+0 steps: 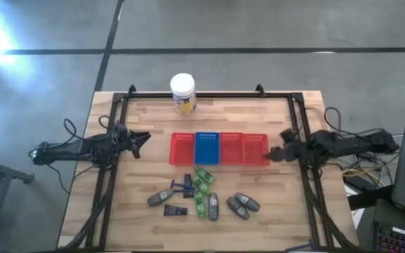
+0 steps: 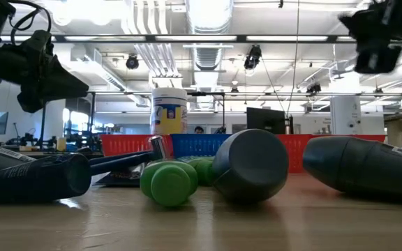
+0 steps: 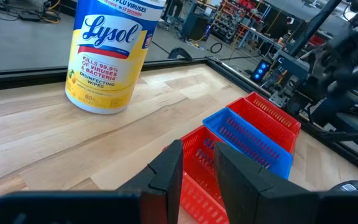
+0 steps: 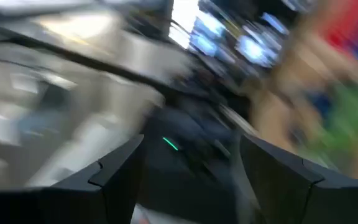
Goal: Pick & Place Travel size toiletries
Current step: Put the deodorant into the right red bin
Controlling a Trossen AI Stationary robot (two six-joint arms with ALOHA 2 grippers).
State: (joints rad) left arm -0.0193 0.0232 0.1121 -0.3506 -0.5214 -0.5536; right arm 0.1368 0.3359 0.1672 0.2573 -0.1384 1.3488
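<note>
- The job looked to be at its very start: nothing lay in the trays, and both grippers were empty and well clear of the travel size toiletries, which sat in a loose cluster toward the table's front edge, in front of the tray row.
- The left gripper hovered near the left edge of the table, level with the trays, its fingers only a narrow slit apart and holding nothing.
- The right gripper hung just beside the right end of the tray row; the right wrist view showed its fingers spread wide and empty.
- The next move would probably call for one arm to come down over the cluster and pick a single piece standing free of its neighbours.
- The grey bottles were rounded and smooth, likely to roll; the green bottles were small, rounded and bright; the dark flat pieces lay low on the wood.
- The red mesh trays and the blue mesh tray were ribbed plastic, side by side.
- A white Lysol wipes canister stood at the back edge.
</note>
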